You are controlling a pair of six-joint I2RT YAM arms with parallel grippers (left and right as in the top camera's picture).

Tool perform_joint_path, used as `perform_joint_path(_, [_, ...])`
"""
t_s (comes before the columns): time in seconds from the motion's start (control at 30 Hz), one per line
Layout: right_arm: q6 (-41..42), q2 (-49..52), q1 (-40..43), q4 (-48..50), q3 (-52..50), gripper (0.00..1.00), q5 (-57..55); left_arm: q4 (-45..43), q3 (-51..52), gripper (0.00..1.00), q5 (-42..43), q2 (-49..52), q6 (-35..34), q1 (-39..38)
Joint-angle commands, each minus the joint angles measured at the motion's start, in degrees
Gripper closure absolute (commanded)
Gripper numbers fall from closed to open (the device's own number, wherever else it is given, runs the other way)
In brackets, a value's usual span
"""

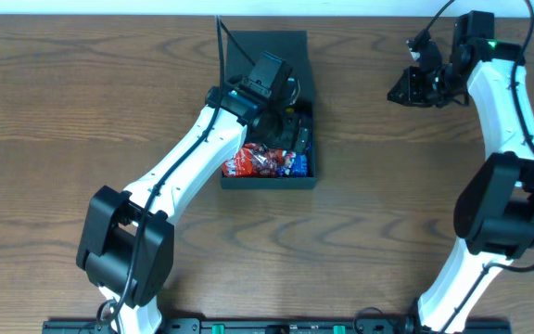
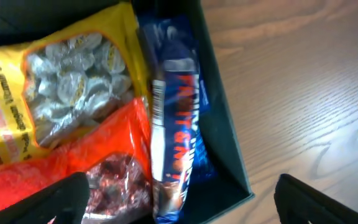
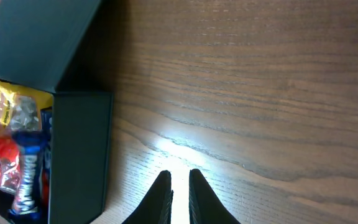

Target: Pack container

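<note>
The container (image 1: 269, 179) is a dark green-black box at the table's top centre, with its flap lid (image 1: 265, 46) standing open at the back. Inside lie a red packet (image 1: 253, 162) and a blue packet (image 1: 297, 165). In the left wrist view a yellow packet (image 2: 55, 81), the red packet (image 2: 73, 165) and the blue packet (image 2: 174, 124) lie against the box wall (image 2: 229, 143). My left gripper (image 2: 185, 205) hangs open and empty just above the packets; it also shows over the box in the overhead view (image 1: 288, 122). My right gripper (image 3: 180, 186) is shut and empty above bare table, right of the container (image 3: 79, 155).
The right gripper (image 1: 406, 88) sits at the far top right of the wooden table (image 1: 397, 204). The left arm (image 1: 184, 167) reaches diagonally from the bottom left to the box. The lid (image 3: 36, 37) leans back behind the box.
</note>
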State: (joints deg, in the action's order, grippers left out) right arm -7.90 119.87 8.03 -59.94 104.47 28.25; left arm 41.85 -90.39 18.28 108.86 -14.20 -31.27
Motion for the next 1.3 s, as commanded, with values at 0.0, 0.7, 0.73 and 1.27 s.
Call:
perform_joint_path(0.0, [0.5,-0.6,0.2,0.1,1.0,0.89,0.3,-0.6,-2.1,0.03,0.7,0.3,-1.5,1.2])
perform_joint_path(0.7, [1.1,3.0,-7.6,9.2,0.7,0.99,7.7,-10.0,-11.3,0.94,4.5,12.9,-17.0,26.4])
perform_joint_path(0.73, [2.2,4.1,-7.6,10.2,0.7,0.99,9.6,-10.8,-11.3,0.94,6.6,15.3,-17.8,26.6])
perform_joint_path(1.27, [7.7,17.6,-12.0,16.8,0.7,0.99,26.5,-14.4,-11.9,0.94,16.3,24.2,-21.7,25.5])
